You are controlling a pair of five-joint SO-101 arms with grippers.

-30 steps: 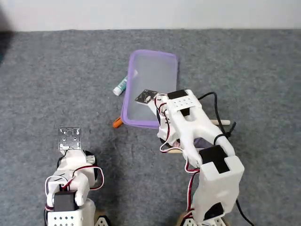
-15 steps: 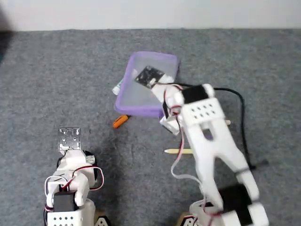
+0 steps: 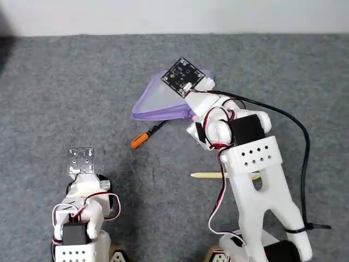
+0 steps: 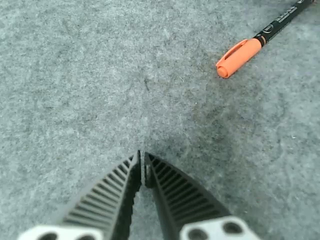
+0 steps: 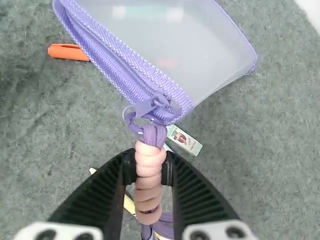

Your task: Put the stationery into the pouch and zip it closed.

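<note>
Purple-edged and translucent, the pouch sits tipped, one edge raised off the table. The right gripper's fingers are clamped on the pink cord tied to its zip slider. An orange pen lies just beside the pouch, a pale stick farther off; both are outside it. The left gripper, fingers closed on nothing, hangs well apart from the pouch. Nothing pins the pouch, so a pull on the cord would likely drag or swing it — not run the zip. Whether the zip is open, I cannot tell.

Unreadable print on pen
</note>
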